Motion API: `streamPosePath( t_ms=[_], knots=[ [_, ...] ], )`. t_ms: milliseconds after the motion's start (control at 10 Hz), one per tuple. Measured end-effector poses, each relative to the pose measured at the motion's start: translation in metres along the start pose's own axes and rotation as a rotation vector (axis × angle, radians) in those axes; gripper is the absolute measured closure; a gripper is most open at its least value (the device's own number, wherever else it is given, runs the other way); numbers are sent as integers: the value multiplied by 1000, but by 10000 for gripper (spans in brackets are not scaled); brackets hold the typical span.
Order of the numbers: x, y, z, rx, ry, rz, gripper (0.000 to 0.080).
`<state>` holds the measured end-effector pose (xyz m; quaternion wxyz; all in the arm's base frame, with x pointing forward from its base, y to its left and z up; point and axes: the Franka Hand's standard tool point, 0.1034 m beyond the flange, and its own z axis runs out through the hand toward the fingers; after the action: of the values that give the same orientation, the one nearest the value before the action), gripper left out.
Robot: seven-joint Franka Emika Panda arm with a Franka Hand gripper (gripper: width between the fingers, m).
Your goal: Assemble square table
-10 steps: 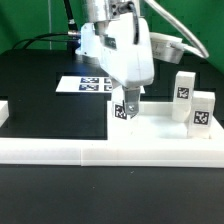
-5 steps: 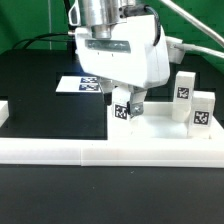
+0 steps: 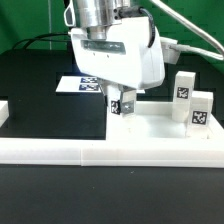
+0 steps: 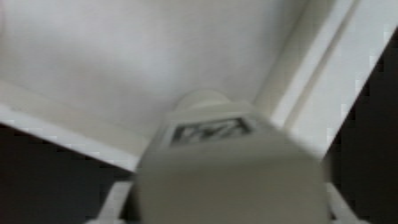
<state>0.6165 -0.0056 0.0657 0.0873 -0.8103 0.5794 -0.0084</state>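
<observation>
The square tabletop (image 3: 155, 128) lies white and flat on the exterior view's right, its raised rim toward the black table. My gripper (image 3: 122, 103) is closing on a small white tagged leg (image 3: 118, 106) that is upright over the tabletop's corner on the exterior view's left. Whether the leg touches the tabletop is hidden. In the wrist view the leg (image 4: 217, 150) fills the middle between my fingers (image 4: 121, 198), with the tabletop (image 4: 125, 60) and its rim behind it. Two more legs (image 3: 185, 88) (image 3: 200, 110) stand on the tabletop's right side.
The marker board (image 3: 80, 84) lies on the black table behind my gripper. A long white border rail (image 3: 100, 153) runs along the front, with a short end piece (image 3: 3, 108) at the exterior view's left. Cables hang at the back.
My wrist has turned about its vertical axis with my fingers open around the leg. The leg's tag now sits slightly higher and is more covered by the fingers.
</observation>
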Motion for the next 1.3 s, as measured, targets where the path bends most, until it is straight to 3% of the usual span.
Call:
streamPosePath(
  t_ms=[500,700,900,1000,1300],
  knots=[
    [0,0,0,0,-1,282,514],
    [-1,0,0,0,0,648,514],
    [1,2,4,20,-19,958,512],
    [2,4,4,57,-33,1086,512],
    [1,3,4,58,-29,1004,508]
  ],
)
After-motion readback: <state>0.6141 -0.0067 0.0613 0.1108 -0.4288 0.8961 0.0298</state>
